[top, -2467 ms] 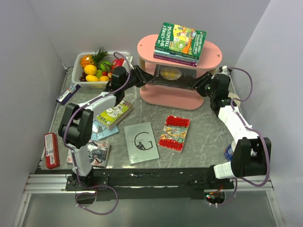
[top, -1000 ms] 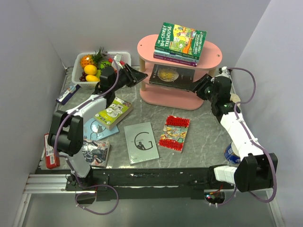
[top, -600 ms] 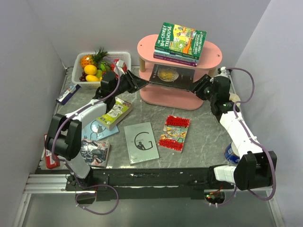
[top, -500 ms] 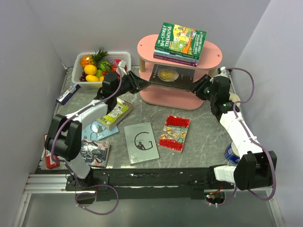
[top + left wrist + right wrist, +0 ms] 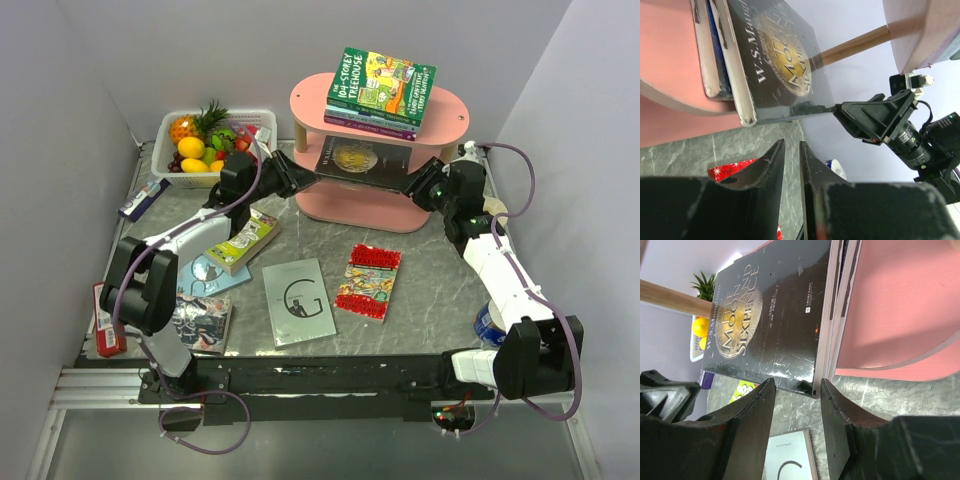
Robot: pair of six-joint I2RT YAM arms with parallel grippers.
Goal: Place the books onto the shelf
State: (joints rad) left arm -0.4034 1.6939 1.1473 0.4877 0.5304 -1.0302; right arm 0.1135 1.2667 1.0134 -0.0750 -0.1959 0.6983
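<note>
Black book: lies flat on the middle tier of the pink shelf, on top of other books there, with its front edge overhanging the tier. By my reading it is not fully seated.

Top tier: a stack of books, done.

Left gripper: jaws a narrow slit apart with nothing between them, tips just short of the black book's near corner.

Right gripper: jaws parted, with the opposite corner between them. Cannot tell whether they touch it.

Not yet shelved, all flat on the table:
- green-and-yellow book
- light blue book
- dark book
- grey book
- red book

Judgement: roughly half done. Square up the black one, then five to go.
</note>
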